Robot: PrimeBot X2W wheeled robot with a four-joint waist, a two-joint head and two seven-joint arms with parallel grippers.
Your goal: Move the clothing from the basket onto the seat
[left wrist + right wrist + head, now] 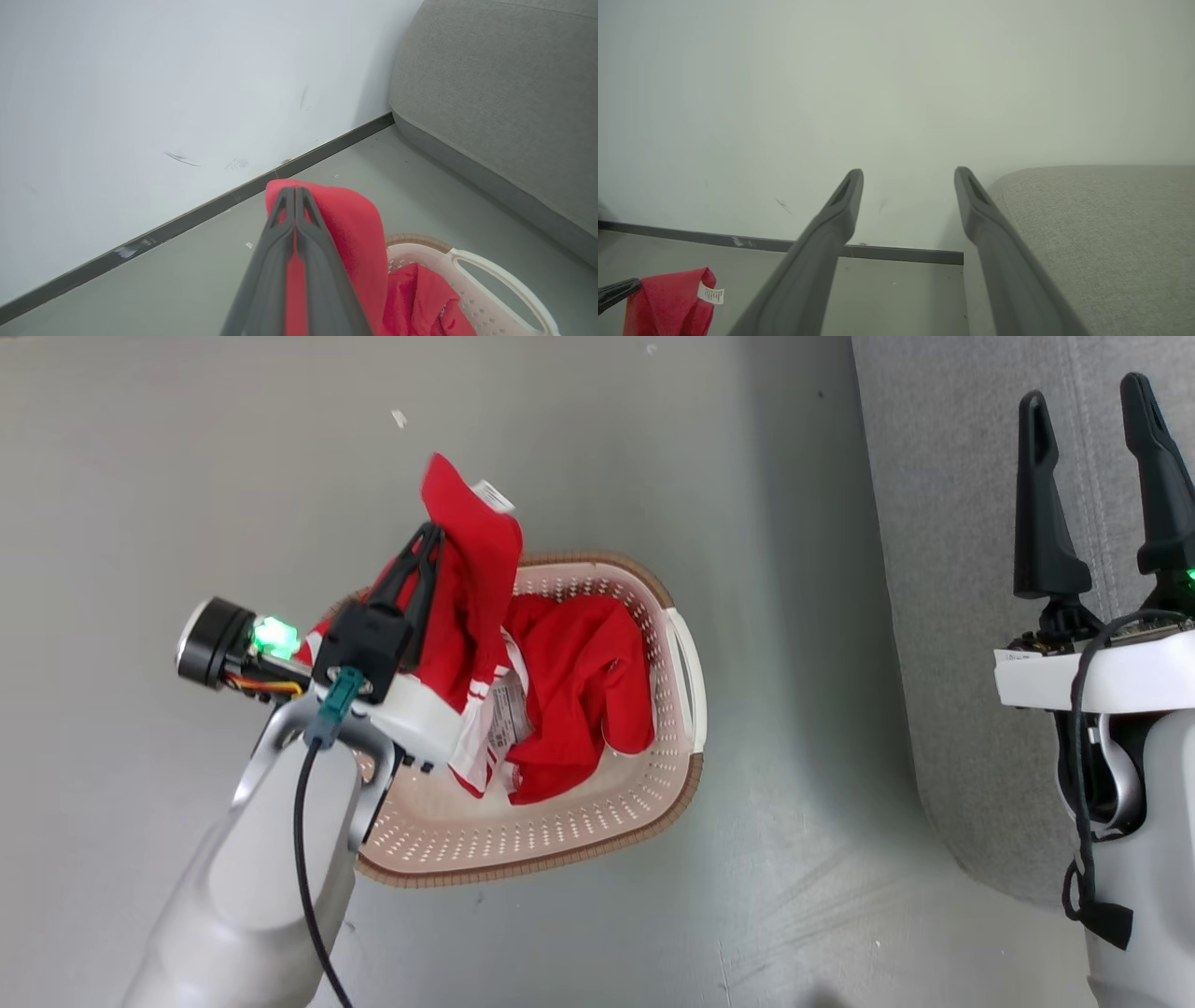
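A red garment (471,569) with white stripe trim hangs from my left gripper (431,534), which is shut on its upper fold above the basket (560,821). The left wrist view shows the same red clothing (348,233) draped over the closed fingers (280,242). More red clothing (583,691) lies bunched inside the cream basket, which stands on the floor. My right gripper (1092,411) stands open and empty over the grey seat (952,616) at the right. Seen from the right wrist, the lifted garment (668,301) with its white label is at the lower left and the seat (1101,224) at the right.
A pale wall with a dark skirting strip (187,221) runs behind the basket. Grey-green floor (794,859) separates the basket from the seat's rounded corner. A white basket handle (504,280) faces the seat.
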